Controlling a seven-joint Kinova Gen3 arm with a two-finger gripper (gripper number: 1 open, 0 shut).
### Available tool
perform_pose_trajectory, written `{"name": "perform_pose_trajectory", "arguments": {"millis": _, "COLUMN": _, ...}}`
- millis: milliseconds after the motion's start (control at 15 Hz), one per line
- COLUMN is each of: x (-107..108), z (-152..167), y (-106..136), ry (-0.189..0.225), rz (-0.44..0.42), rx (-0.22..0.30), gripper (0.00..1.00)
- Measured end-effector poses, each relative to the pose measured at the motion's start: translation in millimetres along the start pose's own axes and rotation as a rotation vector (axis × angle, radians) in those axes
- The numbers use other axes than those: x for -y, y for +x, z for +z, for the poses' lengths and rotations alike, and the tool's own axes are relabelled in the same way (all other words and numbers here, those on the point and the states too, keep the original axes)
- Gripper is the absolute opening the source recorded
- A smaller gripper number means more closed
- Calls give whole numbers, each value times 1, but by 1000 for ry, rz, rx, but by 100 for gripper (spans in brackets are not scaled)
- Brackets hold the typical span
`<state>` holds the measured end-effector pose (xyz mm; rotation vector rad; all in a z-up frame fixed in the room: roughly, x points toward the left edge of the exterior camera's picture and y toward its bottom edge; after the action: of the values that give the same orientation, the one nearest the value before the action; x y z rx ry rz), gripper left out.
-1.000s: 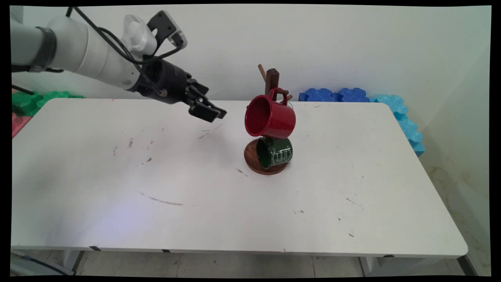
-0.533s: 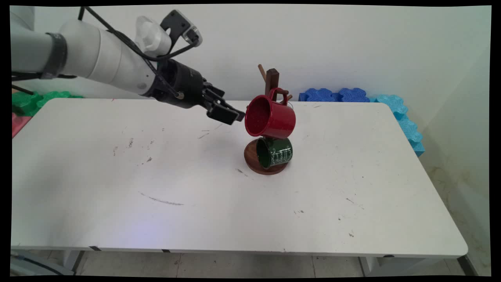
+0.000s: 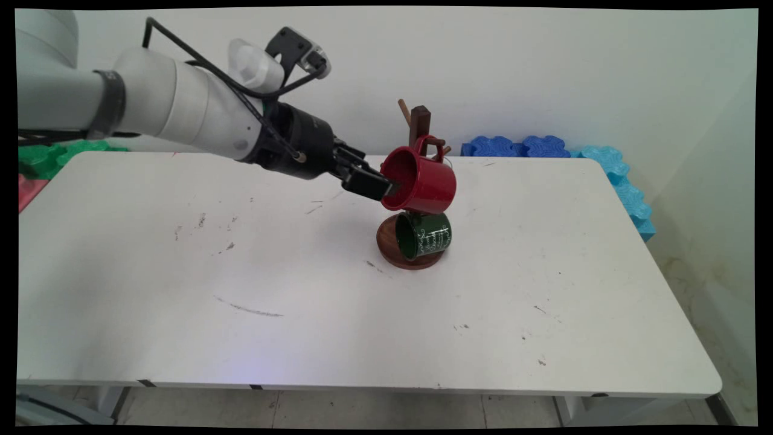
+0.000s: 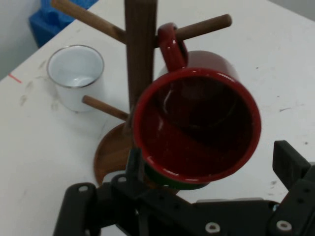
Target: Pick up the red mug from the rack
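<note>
White lettering stands on the side of the green mug (image 3: 430, 237) hanging low on the wooden mug stand (image 3: 419, 121); it is too small to read; no other text, label or number shows anywhere.

Upper mug (image 3: 423, 181) above lower mug (image 3: 426, 235)

Moved right and slightly down toward the red mug (image 3: 421, 183) on the wooden mug tree (image 3: 418, 130): gripper (image 3: 380, 186) well apart from the rim a second ago, just beside it half a second ago, now at the mug's mouth, fingers spread about the rim
</note>
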<state>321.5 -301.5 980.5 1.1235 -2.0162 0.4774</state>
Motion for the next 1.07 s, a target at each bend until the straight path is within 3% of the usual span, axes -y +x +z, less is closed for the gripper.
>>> {"name": "perform_pose_trajectory", "arguments": {"millis": 1067, "x": -14, "z": 31, "y": -3, "ry": -57, "rz": -45, "rx": -29, "gripper": 100}}
